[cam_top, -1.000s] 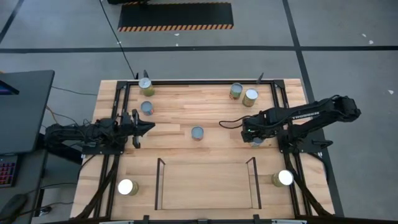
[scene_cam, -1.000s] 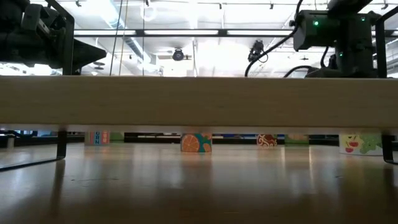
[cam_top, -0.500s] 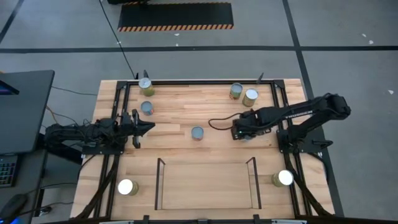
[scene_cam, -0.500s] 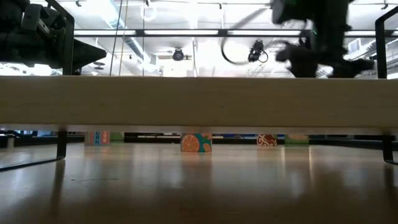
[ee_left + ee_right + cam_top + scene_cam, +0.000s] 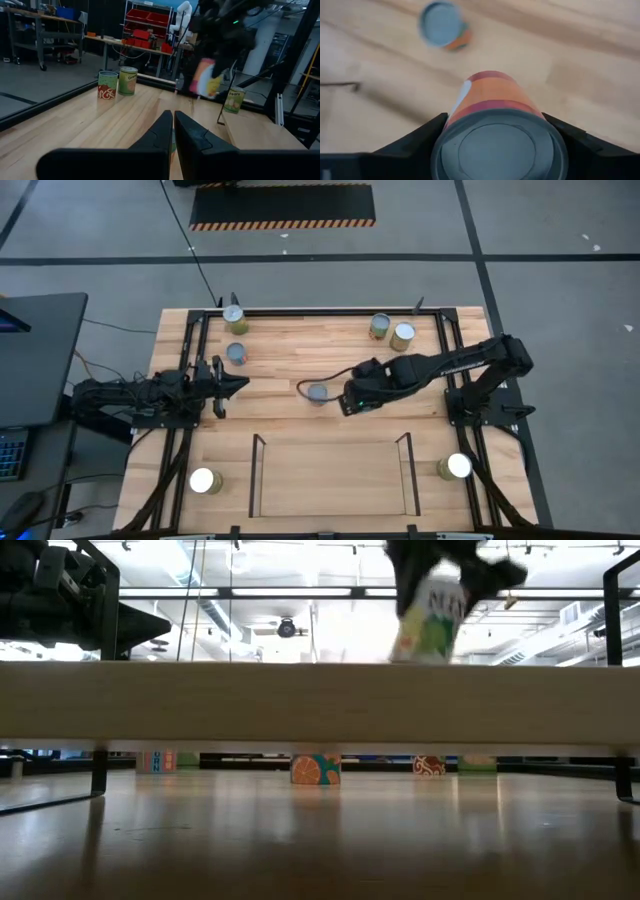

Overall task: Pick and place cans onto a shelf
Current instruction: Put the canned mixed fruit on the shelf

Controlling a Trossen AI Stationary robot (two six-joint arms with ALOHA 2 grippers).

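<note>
Reaching in from the right side of the table, the right gripper (image 5: 352, 401) hangs above the middle of the boards with a can pinched between its two dark fingers (image 5: 415, 140). The held can (image 5: 497, 135) fills the right wrist view, its grey lid facing the camera and its orange-banded side pointing away, a finger pressed against each flank. From table height the same can (image 5: 428, 622) shows as a blurred pale label up above the shelf's top board, clear of any surface.

Just to the left of that gripper, a loose can (image 5: 317, 393) with a dull grey top stands on the table; the right wrist view catches it lying beyond the held one.

The shelf (image 5: 330, 442) sits at the near middle of the table, its light-wood bay bare between thin black rods.

Other cans stand about: two at the far left (image 5: 234, 317) (image 5: 236, 354), two close together at the far right (image 5: 380, 326) (image 5: 402, 335), and a bright-topped one at each near corner (image 5: 204, 480) (image 5: 456, 466).

The left gripper (image 5: 236, 386) waits at the left edge, fingers (image 5: 157, 131) pressed together on nothing.
</note>
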